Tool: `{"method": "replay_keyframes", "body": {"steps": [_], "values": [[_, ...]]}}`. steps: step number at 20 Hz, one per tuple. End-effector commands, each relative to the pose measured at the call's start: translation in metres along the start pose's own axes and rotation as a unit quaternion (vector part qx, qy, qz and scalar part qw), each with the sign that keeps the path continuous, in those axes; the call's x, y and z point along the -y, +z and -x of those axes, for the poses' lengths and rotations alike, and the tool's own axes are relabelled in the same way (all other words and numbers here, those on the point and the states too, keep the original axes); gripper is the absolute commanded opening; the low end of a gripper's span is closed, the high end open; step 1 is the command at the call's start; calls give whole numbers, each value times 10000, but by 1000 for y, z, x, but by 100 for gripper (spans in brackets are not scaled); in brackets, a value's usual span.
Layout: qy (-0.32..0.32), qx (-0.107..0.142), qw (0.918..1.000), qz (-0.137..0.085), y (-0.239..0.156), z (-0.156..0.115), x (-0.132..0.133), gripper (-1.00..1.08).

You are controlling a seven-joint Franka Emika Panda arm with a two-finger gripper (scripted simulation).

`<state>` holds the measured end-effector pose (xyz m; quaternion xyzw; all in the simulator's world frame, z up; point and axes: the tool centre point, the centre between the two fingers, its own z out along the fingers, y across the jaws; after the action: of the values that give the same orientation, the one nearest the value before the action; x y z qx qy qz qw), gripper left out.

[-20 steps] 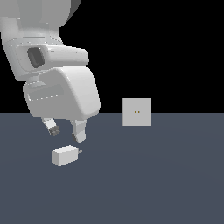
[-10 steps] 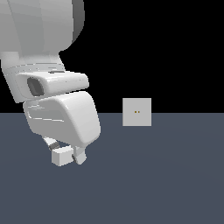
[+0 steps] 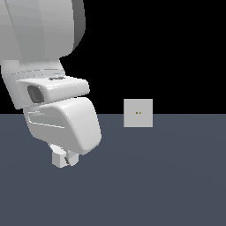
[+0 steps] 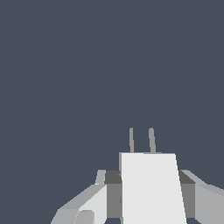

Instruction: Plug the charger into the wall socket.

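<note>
The charger (image 3: pixel 57 159) is a small white block lying on the dark floor at the exterior view's left, mostly covered by the arm's white hand. My gripper (image 3: pixel 66 160) is down around it. In the wrist view the charger (image 4: pixel 149 188) fills the space between my fingers (image 4: pixel 113 192), whose dark pads lie against both its sides; my gripper (image 4: pixel 149 189) is shut on it. Two grey prongs (image 4: pixel 152 140) stick out past the fingertips. The wall socket (image 3: pixel 138 113), a light-grey upright square plate with two yellowish holes, stands farther back to the exterior view's right and does not show in the wrist view.
The big white arm (image 3: pixel 44 66) takes up the exterior view's upper left. Dark grey floor (image 3: pixel 154 185) runs between the charger and the socket plate, under a black background.
The hand has come down over the charger. One second ago it hung above the block with fingers apart; now the fingers are around it and the hand hides most of it.
</note>
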<state>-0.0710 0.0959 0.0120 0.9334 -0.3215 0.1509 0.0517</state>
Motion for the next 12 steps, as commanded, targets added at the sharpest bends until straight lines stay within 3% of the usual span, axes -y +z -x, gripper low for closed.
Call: {"method": "replay_keyframes", "body": {"steps": [1, 12], "values": [[1, 0, 10000, 2, 0, 0, 0, -100], [-119, -4, 9999, -40, -1, -6, -6, -100]]}}
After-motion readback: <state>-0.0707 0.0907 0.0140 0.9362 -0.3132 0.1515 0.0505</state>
